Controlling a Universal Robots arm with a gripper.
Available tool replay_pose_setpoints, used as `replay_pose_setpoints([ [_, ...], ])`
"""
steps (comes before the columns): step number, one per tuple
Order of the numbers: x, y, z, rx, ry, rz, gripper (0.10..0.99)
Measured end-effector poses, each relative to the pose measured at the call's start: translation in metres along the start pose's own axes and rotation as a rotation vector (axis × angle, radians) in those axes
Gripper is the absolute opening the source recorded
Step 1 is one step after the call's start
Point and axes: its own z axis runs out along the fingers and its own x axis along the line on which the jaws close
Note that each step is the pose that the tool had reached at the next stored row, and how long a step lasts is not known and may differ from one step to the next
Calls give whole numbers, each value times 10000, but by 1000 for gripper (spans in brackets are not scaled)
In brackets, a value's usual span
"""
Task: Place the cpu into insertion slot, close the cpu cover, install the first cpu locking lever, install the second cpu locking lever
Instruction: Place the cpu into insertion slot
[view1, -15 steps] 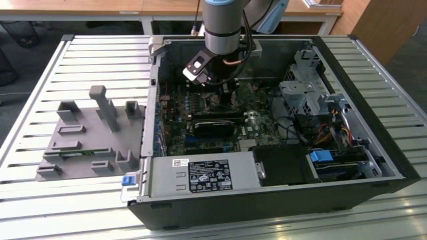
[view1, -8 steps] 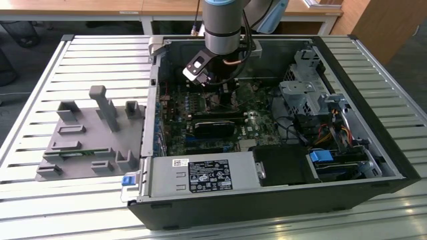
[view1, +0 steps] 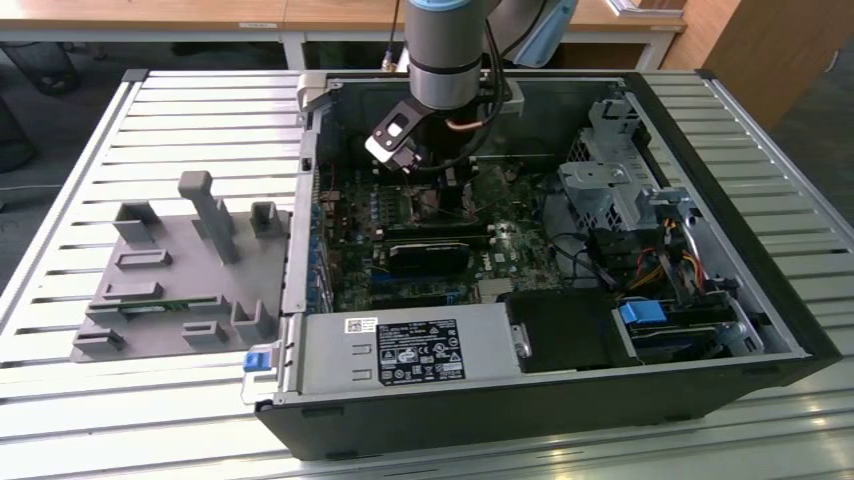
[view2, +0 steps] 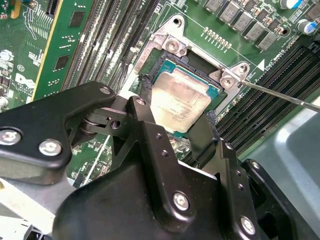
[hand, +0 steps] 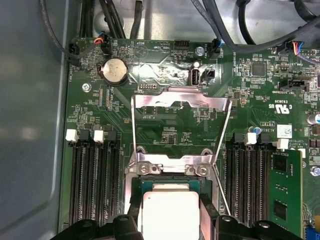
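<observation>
A: Hand state first, quick.
B: We see the hand (view2: 176, 106) clenched on the cpu (view2: 184, 92) — one of the fingers (view2: 200, 137) on each of two opposite edges, touching in both wrist views.
A: Where's the cpu relative to it?
B: Straight between the fingertips, lying flat, metal top facing the wrist. It's square, so there's no long axis to speak of. Directly under it sits the insertion slot (view2: 157, 62), and the chip's green edge lies inside the silver rim. We can't tell whether it's fully seated or a touch above the contacts.
A: Cover?
B: In the first wrist view the cpu cover (hand: 180, 101) is swung open, standing up off the hinge side of the slot, clear of the hand. We judge step one under way, the rest not yet done.
A: Levers?
B: One thin locking lever (view2: 280, 95) runs out from beside the slot's screw corner, unhooked. We won't call the second.
A: Outward?
B: Memory slots (hand: 92, 185) flank the slot on both sides, all on the green motherboard (hand: 250, 115). In the exterior view the arm (view1: 447, 50) reaches down into the open computer case (view1: 561, 405) — which lies on the slatted surface (view1: 160, 110), with a grey fixture (view1: 174, 270) just beside it on the exterior view's left.
</observation>
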Motion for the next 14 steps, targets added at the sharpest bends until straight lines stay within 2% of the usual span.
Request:
replay_pose_setpoints([
  [14, -7, -1, 8, 1, -1, -1, 537],
])
